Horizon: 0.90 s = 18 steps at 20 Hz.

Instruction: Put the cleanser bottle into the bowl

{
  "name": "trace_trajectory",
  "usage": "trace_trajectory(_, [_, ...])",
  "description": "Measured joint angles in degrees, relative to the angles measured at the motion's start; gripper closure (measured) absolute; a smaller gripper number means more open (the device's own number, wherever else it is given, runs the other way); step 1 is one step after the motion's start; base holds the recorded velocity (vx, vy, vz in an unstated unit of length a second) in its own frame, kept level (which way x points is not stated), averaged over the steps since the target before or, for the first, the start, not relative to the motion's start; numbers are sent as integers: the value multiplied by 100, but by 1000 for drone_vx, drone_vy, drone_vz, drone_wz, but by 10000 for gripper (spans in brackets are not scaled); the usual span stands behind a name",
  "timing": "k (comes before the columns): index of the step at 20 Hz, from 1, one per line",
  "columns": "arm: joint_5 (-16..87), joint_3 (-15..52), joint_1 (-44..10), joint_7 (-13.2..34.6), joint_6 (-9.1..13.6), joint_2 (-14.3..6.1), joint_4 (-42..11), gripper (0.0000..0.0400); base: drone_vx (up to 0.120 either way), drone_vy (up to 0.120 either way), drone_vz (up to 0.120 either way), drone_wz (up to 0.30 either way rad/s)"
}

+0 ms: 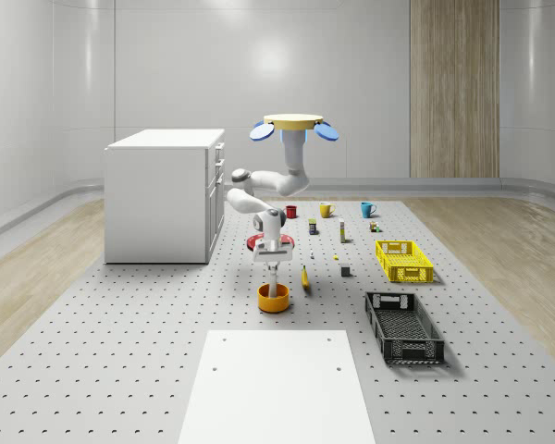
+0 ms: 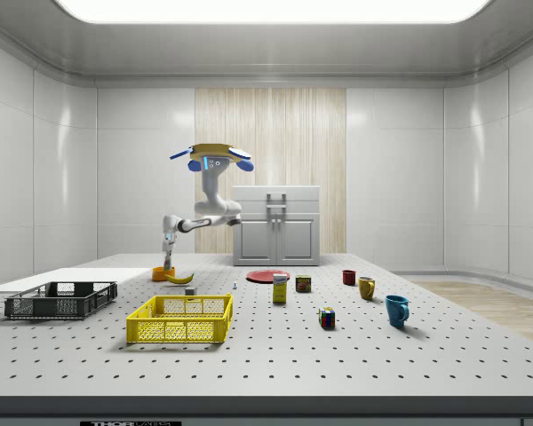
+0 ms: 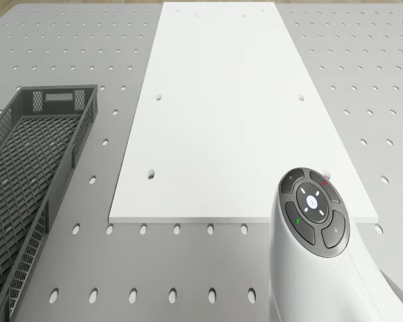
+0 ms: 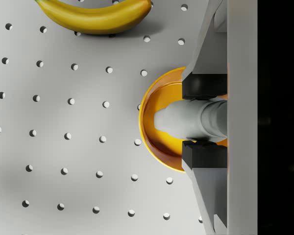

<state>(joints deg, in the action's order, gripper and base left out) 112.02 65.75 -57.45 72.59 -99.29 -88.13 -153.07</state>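
So the drone (image 1: pixel 293 121) is hovering above the table while the gripper (image 4: pixel 205 119) is clamped on the cleanser bottle (image 4: pixel 186 119) — bottle hangs straight down, long axis vertical, bottom end right over the yellow bowl (image 4: pixel 154 117), banana (image 4: pixel 98 17) just beside.

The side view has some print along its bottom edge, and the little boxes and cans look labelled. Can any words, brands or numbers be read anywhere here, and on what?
No text can be read anywhere.
Black plate on the table's front edge: white lettering, too small and cut off.
Yellow can, dark can: labels blurred.
Arm's button pad: symbols only, no words.
The bottle in the jaws over the bowl: no label visible.
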Motion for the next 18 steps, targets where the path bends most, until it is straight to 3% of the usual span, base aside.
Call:
trace_trajectory(3, [192, -181, -53, 29, -41, 70, 84, 270, 0, 0, 0, 0])
trace_trajectory(4, [246, -222, 12, -137, -4, 155, 116, 246, 0, 0, 0, 0])
trace_trajectory(7, [380, -306, 2, 92, 42, 249, 141, 116, 0, 0, 0, 0])
trace_trajectory(10, [347, -247, -4, 280, 92, 245, 96, 55, 0, 0, 0, 0])
trace_trajectory(18, [35, 105, 54, 485, 258, 174, -88, 7, 0, 0, 0, 0])
